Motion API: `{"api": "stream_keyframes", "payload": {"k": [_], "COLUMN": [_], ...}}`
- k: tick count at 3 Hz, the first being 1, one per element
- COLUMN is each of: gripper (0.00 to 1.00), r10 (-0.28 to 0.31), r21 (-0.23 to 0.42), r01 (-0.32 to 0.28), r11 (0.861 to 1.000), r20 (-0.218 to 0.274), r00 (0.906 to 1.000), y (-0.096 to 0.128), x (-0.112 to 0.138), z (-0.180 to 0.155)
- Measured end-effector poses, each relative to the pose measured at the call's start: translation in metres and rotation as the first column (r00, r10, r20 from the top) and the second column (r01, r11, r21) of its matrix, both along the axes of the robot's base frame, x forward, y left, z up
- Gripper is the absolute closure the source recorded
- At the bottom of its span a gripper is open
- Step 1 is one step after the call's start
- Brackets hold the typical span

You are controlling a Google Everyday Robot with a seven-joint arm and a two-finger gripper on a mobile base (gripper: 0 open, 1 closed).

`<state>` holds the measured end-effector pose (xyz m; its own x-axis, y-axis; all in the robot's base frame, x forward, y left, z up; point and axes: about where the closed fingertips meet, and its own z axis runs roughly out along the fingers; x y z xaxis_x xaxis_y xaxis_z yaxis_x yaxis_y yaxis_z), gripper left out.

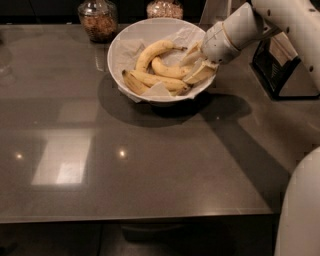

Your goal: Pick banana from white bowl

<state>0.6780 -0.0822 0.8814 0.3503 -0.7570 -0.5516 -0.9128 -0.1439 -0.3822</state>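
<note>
The white bowl (122, 45) stands at the back middle of the dark table, lined with crinkled white paper. Four bananas lie in it. The banana (167, 70), short and strongly curved, lies in the middle. A paler arched one (151, 52) lies behind it and a long flat one (150, 80) in front. My gripper (196, 65) reaches into the bowl from the right rim. Its fingers (201, 74) are closed, at the right end of the short banana. I cannot tell whether they touch it.
Two glass jars (98, 19) with brownish contents stand behind the bowl, the second one (164, 8) partly cut off. A dark framed object (277, 67) stands at the right. My white arm (280, 20) crosses the upper right, and my base (300, 210) fills the lower right corner.
</note>
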Motion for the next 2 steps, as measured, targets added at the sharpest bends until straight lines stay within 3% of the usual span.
{"api": "stream_keyframes", "payload": {"k": [2], "gripper": [1.0], "r10": [-0.056], "r21": [0.03], "r01": [0.056], "r11": [0.998], "r20": [0.002], "r00": [0.9984], "y": [-0.014], "x": [-0.019], "z": [0.034]}}
